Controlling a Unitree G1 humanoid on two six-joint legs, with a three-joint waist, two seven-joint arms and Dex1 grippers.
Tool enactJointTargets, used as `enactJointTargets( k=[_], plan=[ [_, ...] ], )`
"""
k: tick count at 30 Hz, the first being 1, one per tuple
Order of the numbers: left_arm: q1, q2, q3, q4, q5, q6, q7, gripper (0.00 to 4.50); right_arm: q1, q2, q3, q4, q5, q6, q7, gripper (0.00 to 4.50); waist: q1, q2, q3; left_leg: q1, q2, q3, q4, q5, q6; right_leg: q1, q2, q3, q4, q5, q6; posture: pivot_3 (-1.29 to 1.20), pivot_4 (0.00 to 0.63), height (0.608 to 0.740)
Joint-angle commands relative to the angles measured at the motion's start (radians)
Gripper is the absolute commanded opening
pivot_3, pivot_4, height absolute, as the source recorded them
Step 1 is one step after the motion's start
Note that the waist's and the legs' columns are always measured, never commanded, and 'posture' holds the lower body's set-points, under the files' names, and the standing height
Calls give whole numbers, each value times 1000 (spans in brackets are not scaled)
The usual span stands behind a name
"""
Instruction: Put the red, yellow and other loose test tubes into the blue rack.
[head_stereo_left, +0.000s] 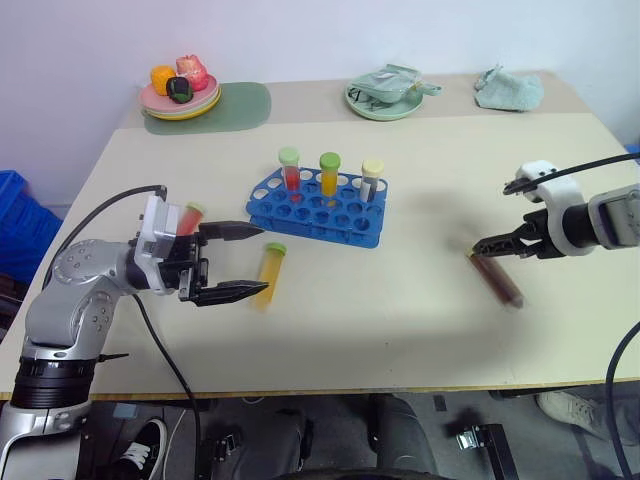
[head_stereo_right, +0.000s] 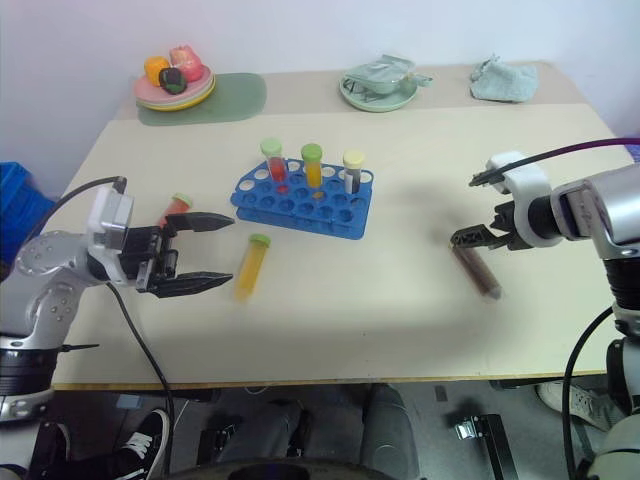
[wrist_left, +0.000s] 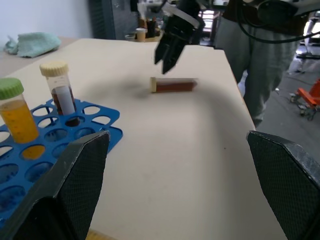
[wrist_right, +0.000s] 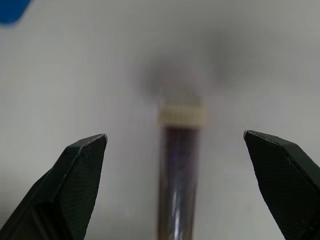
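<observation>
The blue rack (head_stereo_left: 318, 210) stands mid-table and holds a red tube (head_stereo_left: 290, 172), a yellow tube (head_stereo_left: 329, 176) and a dark tube with a cream cap (head_stereo_left: 371, 181). A loose yellow tube with a green cap (head_stereo_left: 270, 276) lies in front of the rack, just past the tips of my open, empty left gripper (head_stereo_left: 262, 259). A loose red tube (head_stereo_left: 191, 217) lies behind that gripper, partly hidden. At the right a dark brown tube (head_stereo_left: 498, 281) lies flat. My right gripper (wrist_right: 175, 135) hangs open over its cream-capped end, not touching it.
At the back of the table are a plate of toy food (head_stereo_left: 180, 97) on a green mat, a green plate (head_stereo_left: 384, 103) and a crumpled cloth (head_stereo_left: 509, 89). A blue crate (head_stereo_left: 14, 215) sits left of the table. A person (wrist_left: 255, 55) stands beyond the front edge.
</observation>
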Motion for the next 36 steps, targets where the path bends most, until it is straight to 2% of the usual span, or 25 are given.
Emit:
enactJointTargets(
  k=[1,4,8,17,22,36],
  plan=[
    [13,-4,32,-55,-25,0,26,4478,-24,-63,77,-7,-9,-15,36,4500,0,0,0,0,0,0,0,0,0,0,0,0,0,0,0,0,150,740],
    [26,-9,27,-68,-24,-3,38,4478,-50,-51,105,68,-49,-50,20,4500,-1,0,0,0,0,1,0,0,0,0,0,0,0,0,0,0,150,740],
    [39,-20,26,-83,-22,-6,60,4478,-118,1,148,153,-63,10,1,4500,-2,0,0,0,0,4,-1,0,0,-2,0,3,-1,0,0,0,150,740],
    [66,-35,30,-106,-25,-13,96,4478,-178,21,248,154,-28,65,28,4500,0,0,0,0,0,6,-1,0,0,-4,1,5,-1,0,0,0,150,740],
    [69,-45,27,-114,-22,-14,113,4478,-171,24,296,183,-54,45,23,4500,0,0,0,0,1,7,-1,0,0,-4,1,6,-1,0,0,0,150,740],
    [108,-49,29,-139,-20,-31,141,4478,-157,88,322,240,-71,27,-1,4500,-1,-1,0,0,1,7,-1,0,0,-4,1,6,-1,0,0,0,150,740]
  ],
)
